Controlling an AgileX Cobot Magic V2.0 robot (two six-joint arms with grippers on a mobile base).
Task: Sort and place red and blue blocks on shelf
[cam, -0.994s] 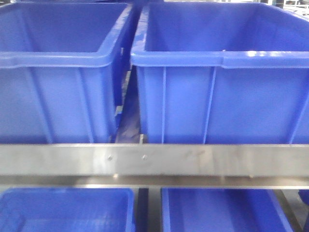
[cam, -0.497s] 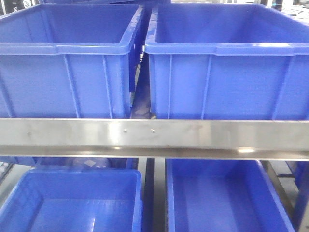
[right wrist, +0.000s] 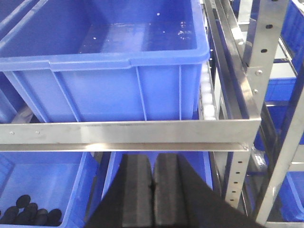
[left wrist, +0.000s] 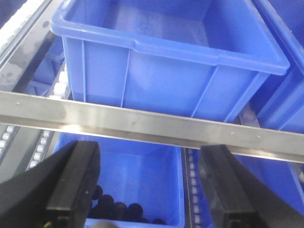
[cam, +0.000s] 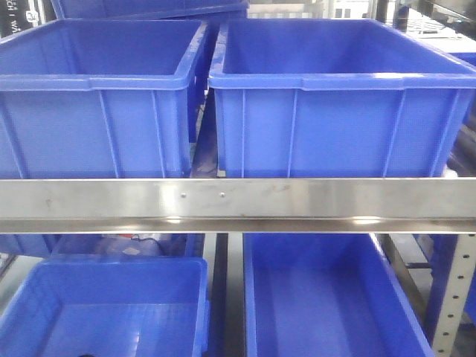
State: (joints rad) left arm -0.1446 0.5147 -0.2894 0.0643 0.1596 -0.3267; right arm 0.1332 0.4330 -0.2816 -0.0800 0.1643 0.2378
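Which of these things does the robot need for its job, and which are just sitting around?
For the job:
- shelf
- left gripper, open
- right gripper, shut
No red or blue blocks visible.

Sitting around:
- small black objects in a lower bin

All views close, facing shelf (cam: pixel 238 204) front.

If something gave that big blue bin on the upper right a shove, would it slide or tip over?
The upper right bin would probably slide rather than tip: it looks wide, low and empty, so likely light. Rollers show beside it in the right wrist view, so it may glide easily. The steel crossbeam in front should stop forward travel.
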